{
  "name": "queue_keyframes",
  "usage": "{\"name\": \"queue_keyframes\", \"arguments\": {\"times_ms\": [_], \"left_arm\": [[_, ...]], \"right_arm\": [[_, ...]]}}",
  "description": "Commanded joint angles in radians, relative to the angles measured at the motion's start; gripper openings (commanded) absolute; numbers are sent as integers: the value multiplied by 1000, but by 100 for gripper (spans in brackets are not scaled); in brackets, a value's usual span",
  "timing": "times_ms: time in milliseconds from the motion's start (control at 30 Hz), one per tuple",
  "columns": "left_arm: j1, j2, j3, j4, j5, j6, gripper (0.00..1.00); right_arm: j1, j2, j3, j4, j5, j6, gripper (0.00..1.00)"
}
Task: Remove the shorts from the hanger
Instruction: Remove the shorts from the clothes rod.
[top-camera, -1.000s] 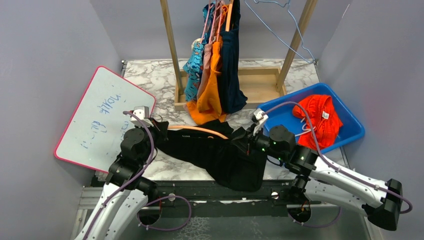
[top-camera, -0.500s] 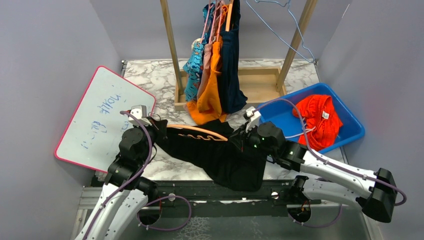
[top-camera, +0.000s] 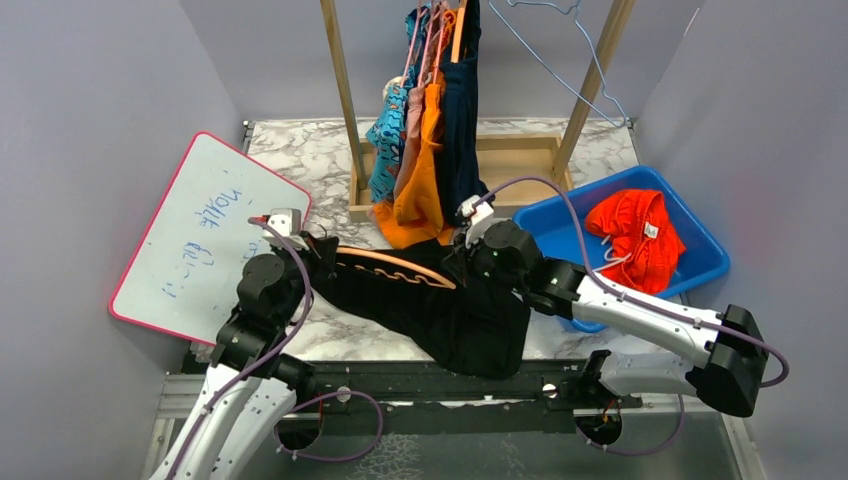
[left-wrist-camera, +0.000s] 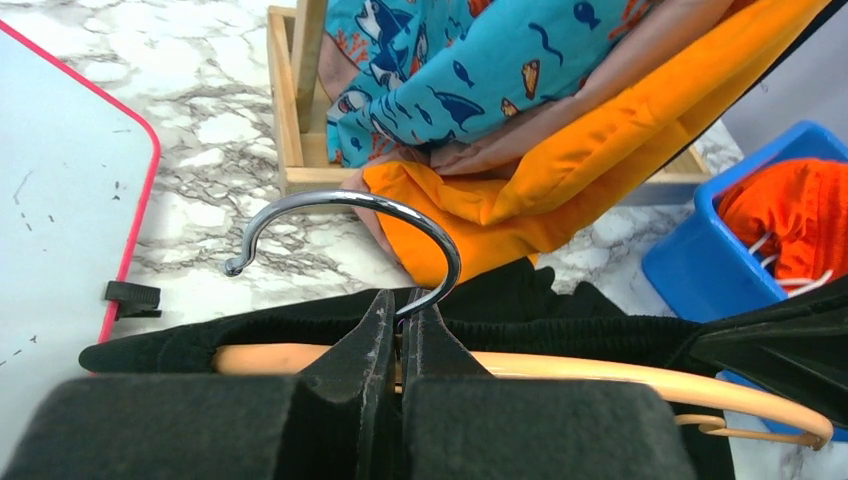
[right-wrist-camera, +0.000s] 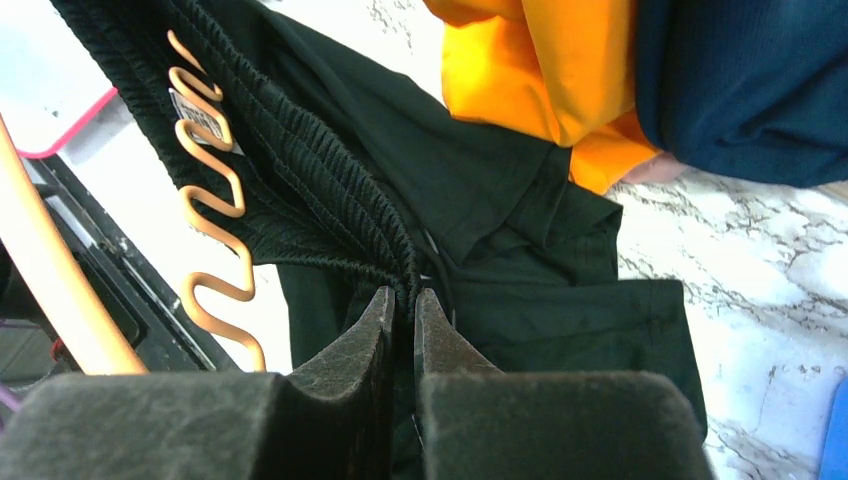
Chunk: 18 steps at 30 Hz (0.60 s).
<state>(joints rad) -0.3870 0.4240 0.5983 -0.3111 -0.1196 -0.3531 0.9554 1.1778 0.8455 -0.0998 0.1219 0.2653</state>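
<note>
Right gripper (right-wrist-camera: 402, 303) tight on waistband of black shorts (top-camera: 455, 315), forearm stretched low leftward; left gripper (left-wrist-camera: 398, 318) clamped on hanger (left-wrist-camera: 600, 376) neck.

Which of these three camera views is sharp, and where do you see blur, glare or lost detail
Top external view: even, soft light, but the black elastic-waist fabric shorts merge into one dark patch. Left wrist view: the curved chrome hanger hook carries a glare streak; the gripper fingers below are blurred. Right wrist view: the ribbed waistband is sharp, the near fingers soft.
</note>
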Motion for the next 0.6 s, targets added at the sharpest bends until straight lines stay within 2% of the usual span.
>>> {"name": "queue_keyframes", "arguments": {"times_ms": [0,100,200,233,300,467,567], "left_arm": [[11,36,9,42,60,76,0],[11,56,10,44,95,83,0],[10,74,9,48,126,87,0],[10,82,10,48,134,89,0],[11,93,13,48,148,93,0],[11,100,11,51,171,95,0],[10,111,10,57,192,97,0]], "right_arm": [[-9,-9,-26,-43,24,5,11],[-9,-34,-30,-74,29,1,21],[-9,-64,-23,-130,43,5,36],[-9,-79,-24,-160,53,17,44],[-9,-114,-38,-204,63,52,52],[-9,-242,-146,-282,41,195,55],[-9,-318,-185,-296,-23,244,55]]}}
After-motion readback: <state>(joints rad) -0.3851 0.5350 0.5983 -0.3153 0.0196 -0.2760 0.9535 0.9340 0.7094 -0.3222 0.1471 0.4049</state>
